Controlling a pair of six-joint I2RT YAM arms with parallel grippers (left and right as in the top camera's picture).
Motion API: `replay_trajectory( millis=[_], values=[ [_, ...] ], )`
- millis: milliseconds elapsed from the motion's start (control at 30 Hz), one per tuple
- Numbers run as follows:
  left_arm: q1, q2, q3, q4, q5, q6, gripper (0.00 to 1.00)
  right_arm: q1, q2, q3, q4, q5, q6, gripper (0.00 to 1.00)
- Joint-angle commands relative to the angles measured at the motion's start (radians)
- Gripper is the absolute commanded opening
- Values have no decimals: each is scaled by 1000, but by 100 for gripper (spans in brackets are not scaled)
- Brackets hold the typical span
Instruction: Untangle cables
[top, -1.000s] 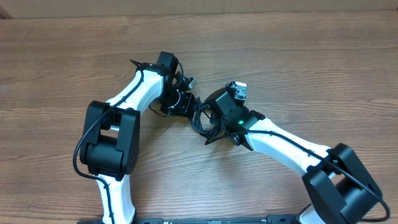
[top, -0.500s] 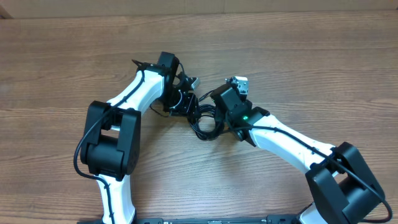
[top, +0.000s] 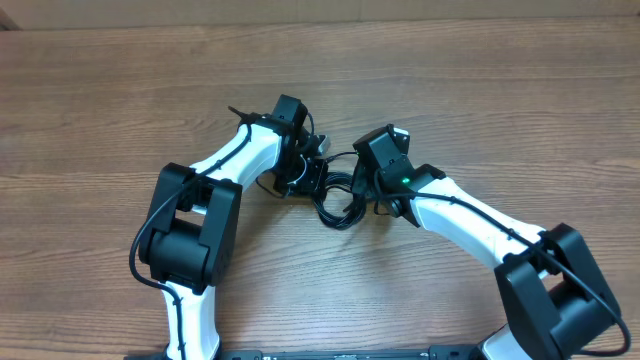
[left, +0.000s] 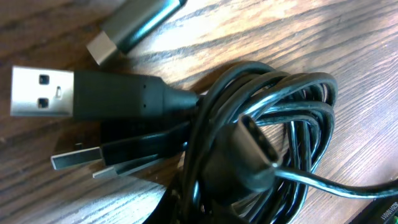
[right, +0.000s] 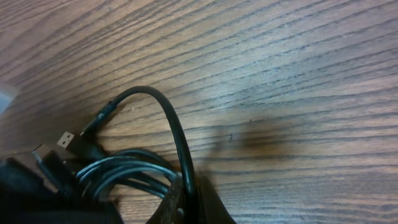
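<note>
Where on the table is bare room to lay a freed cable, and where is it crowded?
Bare: the far strip of the table beyond both arms, the wood outside the left arm, and outside the right arm. Crowded: the middle, where the cables lie between them.

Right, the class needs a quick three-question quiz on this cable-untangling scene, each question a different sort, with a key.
1. True or false: the cables lie stretched out straight, well apart.
2. In the left wrist view, the large plug at the left edge is: A) a flat rectangular metal USB plug; B) a round audio jack; C) a three-pin mains plug.
3. Fill in: the small plug at the top of that view has a ___ casing.
Key: 1 false, they form one coiled tangle; 2 A; 3 silver-grey.
</note>
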Motion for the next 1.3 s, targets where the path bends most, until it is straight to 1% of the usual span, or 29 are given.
replay_trajectory(
  millis=[0,67,133,200,267,300,367,433,533,567,667,733,800,867,900,967,1000,1033,1067,1100,1133,1167,1200,1267],
  values=[
    [23,12,43,-66,48,-10,4,-5,41,21,8,-13,8,4],
    [40,12,85,-117,61,-10,4,-5,55,21,23,-13,8,5],
    [53,12,117,-153,109,-10,4,-5,57,21,35,-22,5,10],
    [64,12,138,-166,232,-10,4,-5,56,22,69,-77,-18,12],
    [70,12,143,-158,351,-10,4,-5,52,25,129,-190,-123,13],
    [72,12,143,-154,377,-10,4,-5,44,31,132,-221,-143,13],
    [76,12,143,-147,385,-10,4,-6,19,38,119,-222,-144,13],
    [80,12,143,-148,385,-10,4,-13,-6,39,111,-222,-159,17],
    [86,12,143,-172,386,-10,4,-39,-74,42,86,-223,-200,31],
    [86,12,143,-179,386,-10,4,-56,-117,46,65,-223,-207,40],
    [86,12,143,-178,402,-11,4,-95,-210,48,19,-259,-206,51],
    [86,12,143,-182,454,-11,4,-111,-255,48,-18,-313,-206,63],
    [86,12,143,-190,471,-11,4,-121,-286,48,-85,-375,-195,63],
    [86,12,143,-196,473,-23,4,-122,-288,48,-179,-383,-141,63],
    [86,12,143,-222,476,-82,4,-122,-286,45,-243,-383,-122,63],
    [86,12,143,-235,488,-117,4,-122,-286,43,-301,-383,-122,62],
    [86,12,143,-235,496,-121,4,-122,-286,42,-331,-383,-122,57],
    [87,12,143,-223,490,-171,4,-121,-286,42,-377,-383,-122,55],
    [89,12,143,-209,470,-236,4,-121,-286,42,-395,-384,-122,55],
    [95,12,143,-183,428,-348,4,-121,-286,42,-427,-383,-101,55],
    [104,12,143,-157,376,-484,4,-121,-285,40,-446,-383,-67,55],
    [112,12,143,-150,337,-588,4,-121,-283,39,-452,-383,-42,55],
    [120,12,143,-151,314,-675,4,-121,-280,38,-452,-383,-27,55],
    [136,12,143,-163,307,-805,4,-120,-273,26,-436,-383,3,55]
  ],
)
